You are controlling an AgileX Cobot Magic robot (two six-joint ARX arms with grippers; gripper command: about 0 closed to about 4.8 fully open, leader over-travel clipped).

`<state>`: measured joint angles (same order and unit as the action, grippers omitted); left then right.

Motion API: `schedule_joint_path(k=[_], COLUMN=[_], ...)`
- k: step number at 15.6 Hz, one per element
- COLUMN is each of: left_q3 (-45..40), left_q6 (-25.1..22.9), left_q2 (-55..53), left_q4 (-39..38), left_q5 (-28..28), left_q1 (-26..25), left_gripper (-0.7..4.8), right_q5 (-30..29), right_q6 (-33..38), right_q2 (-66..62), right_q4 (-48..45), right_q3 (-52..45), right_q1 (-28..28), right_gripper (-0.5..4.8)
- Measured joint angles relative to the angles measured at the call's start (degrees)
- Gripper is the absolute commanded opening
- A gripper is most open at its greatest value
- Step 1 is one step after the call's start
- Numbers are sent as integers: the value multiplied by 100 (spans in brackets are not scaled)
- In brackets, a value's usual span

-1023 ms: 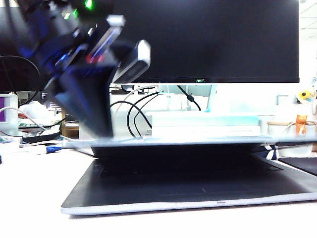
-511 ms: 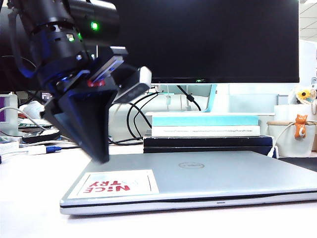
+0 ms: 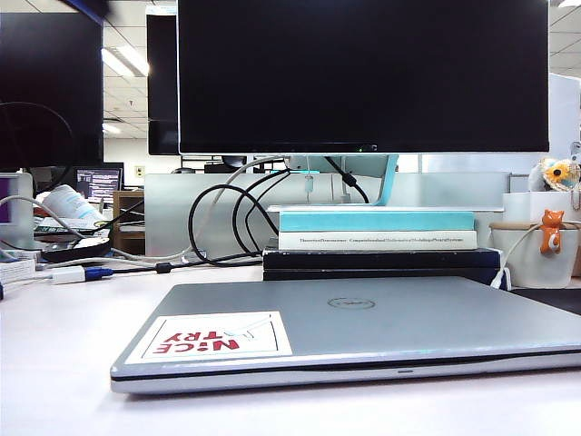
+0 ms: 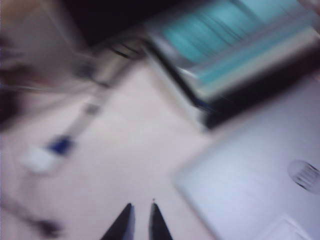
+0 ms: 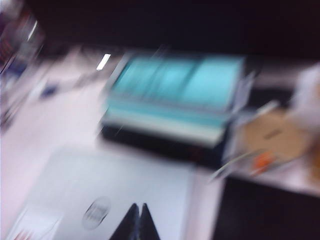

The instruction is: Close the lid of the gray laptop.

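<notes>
Left pincer [image 4: 140, 222] gone above shut lid [image 3: 381, 318]; right pincer [image 5: 137, 222] aloft; books [image 3: 377, 241] behind.

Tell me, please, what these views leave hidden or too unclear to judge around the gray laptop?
- Keyboard and screen: hidden in every view by the lid, down flat on the gray laptop.
- Right arm: outside the exterior view; left arm: all but a blurred bit outside it.
- Left gripper: tips narrowly apart above the table; motion blur hides detail.
- Right gripper: tips together over the lid; blurred too.
- Book spine text: too small.
</notes>
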<state>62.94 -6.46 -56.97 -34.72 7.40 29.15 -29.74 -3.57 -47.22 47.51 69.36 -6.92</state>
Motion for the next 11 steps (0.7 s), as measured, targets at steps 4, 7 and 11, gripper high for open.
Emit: schedule_joint_path(k=[4, 7, 11], left_q3=[-160, -1257, -2677], left_q6=[57, 96, 358], left_q2=[599, 1504, 2435], left_q4=[192, 1547, 2168], left_q5=[-269, -702, -501], left_q1=[-1384, -2133, -2151], left_gripper=[-2, -6, -6], right_q5=[2, -2, 345], right_q6=[219, 802, 855], right_q2=[549, 1340, 2404], right_q4=[-951, -2277, -3257], right_q3=[-876, -2194, -3480], right_q1=[-197, -151, -55], right_gripper=[-1, -1, -1])
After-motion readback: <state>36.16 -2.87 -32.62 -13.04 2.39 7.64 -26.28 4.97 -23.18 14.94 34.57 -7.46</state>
